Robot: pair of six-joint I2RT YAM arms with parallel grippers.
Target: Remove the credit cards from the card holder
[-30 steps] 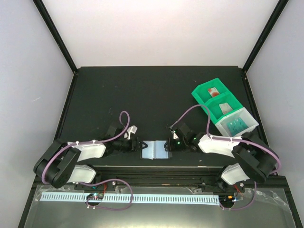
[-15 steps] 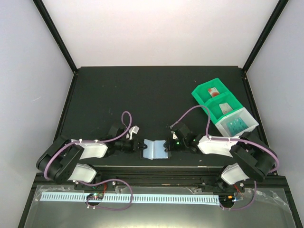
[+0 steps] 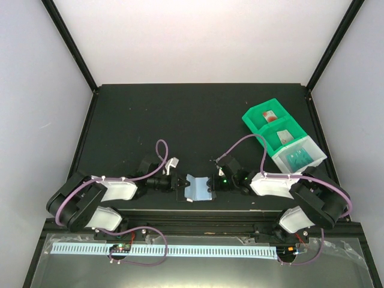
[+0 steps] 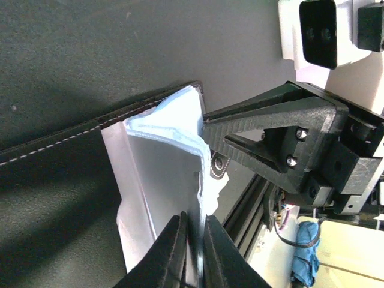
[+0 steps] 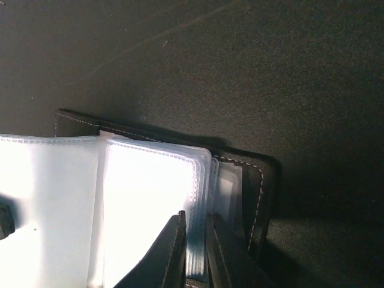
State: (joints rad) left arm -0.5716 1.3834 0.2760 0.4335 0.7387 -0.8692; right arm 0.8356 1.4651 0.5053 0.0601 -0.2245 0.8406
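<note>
**End effectors.** The left gripper (image 4: 196, 255) has its jaws drawn almost together, with only a thin slot between them. They pinch the edge of one clear sleeve (image 4: 162, 180) of the card holder (image 3: 198, 188). The right gripper (image 5: 197, 249) is closed to the same degree on the edge of the sleeve stack at the opposite side. The two grippers face each other tip to tip, with the opened holder spread between them and lying on the table (image 3: 180, 120).

**Task items.** Of the credit cards, a red one (image 3: 271, 116) lies in the far compartment of the green bin tray (image 3: 258, 108); the small teal-green things in the clear tray (image 3: 315, 153) are not cards. The middle compartment holds a pale flat item that is too small to identify. Whether any card sits in the sleeves cannot be determined.

**Edges and room.** The holder lies close to the table's near edge, just ahead of the arm bases. The centre and far half of the table are open. The trays sit well apart from the holder, at the right edge.

**Materials.**
- Table: matte black and flat.
- Trays: rigid plastic with rectangular compartments.
- Holder cover (image 5: 262, 180): black, leather-like, with rounded corners.
- Sleeves: translucent, glossy, pale blue-grey film with welded seams.
- Stitching (image 4: 60, 141): pale thread along the cover's edge.
</note>
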